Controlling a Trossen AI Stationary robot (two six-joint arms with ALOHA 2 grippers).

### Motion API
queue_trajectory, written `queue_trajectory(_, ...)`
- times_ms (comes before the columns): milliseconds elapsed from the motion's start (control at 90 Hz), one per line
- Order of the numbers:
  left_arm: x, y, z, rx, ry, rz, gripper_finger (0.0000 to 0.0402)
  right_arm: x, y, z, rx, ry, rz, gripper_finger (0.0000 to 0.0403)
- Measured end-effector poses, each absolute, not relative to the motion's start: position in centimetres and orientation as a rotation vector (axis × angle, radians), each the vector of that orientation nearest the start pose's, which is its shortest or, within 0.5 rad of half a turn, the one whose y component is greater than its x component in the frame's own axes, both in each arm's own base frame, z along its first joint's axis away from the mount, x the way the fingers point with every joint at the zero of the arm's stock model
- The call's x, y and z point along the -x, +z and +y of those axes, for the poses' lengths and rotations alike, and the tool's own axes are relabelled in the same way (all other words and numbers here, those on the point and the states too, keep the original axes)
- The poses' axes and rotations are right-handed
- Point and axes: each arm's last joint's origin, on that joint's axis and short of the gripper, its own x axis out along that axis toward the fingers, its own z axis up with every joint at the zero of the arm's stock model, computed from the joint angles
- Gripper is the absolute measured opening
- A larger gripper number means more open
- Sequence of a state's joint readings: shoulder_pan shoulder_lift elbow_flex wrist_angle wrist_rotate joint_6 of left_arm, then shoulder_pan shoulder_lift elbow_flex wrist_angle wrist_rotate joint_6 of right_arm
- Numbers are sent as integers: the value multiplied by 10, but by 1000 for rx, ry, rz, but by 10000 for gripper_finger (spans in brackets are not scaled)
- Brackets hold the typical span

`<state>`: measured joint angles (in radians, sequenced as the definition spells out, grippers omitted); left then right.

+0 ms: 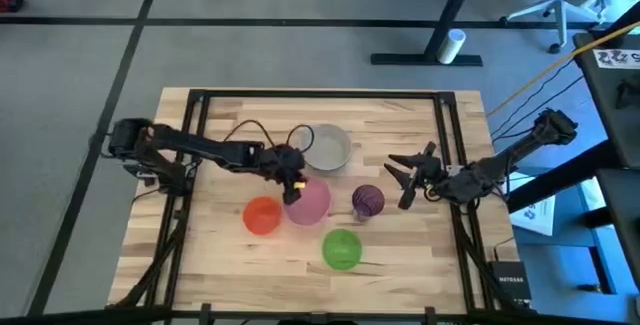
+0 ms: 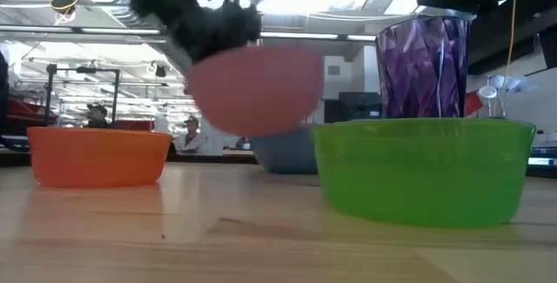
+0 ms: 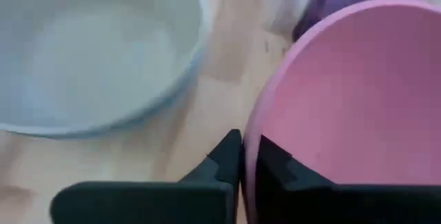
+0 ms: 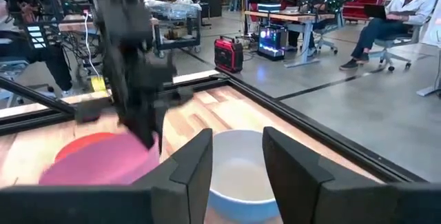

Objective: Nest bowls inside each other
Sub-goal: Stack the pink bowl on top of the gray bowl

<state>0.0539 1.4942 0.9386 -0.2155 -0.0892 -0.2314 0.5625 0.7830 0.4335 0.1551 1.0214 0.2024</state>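
1. Nearest the low camera, a round green plastic bowl is seen upright on the pale wooden desk, at the desk's near edge in the high view.
2. A purple plastic cup is seen just behind the green bowl, lying on its side, near the desk's middle.
3. A round pink plastic bowl is held clear of the desk, as the gap beneath it in the low view shows.
4. The left gripper is clamped on the pink bowl's rim, one finger outside the wall and one inside.
5. An orange-red plastic bowl is set upright on the desk just beside the pink one, on the left arm's side.
6. A pale blue-grey plastic bowl is placed upright farther back, close to the pink bowl but apart from it.
7. The right gripper is held above the desk on the right side, near the purple cup, with its fingers spread apart and nothing between them.
8. Seated people are visible in the room beyond the desk.
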Motion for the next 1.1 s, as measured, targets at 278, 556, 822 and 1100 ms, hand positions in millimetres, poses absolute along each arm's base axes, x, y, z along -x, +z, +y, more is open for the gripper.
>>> queue_trajectory(278, -307, 255, 95, 144, 395, 690, 0, -154, 246, 68, -74, -457, 88, 114)
queue_trajectory(556, -323, 250, 136, 168, 349, 694, 0, -164, 241, 59, -46, -492, 120, 114)
queue_trajectory(822, -339, 239, 142, 174, 329, 743, 0, -191, 271, 19, -67, -407, 131, 114)
queue_trajectory(1100, -336, 236, 151, 183, 351, 754, 0, -208, 283, 7, -11, -409, 164, 114)
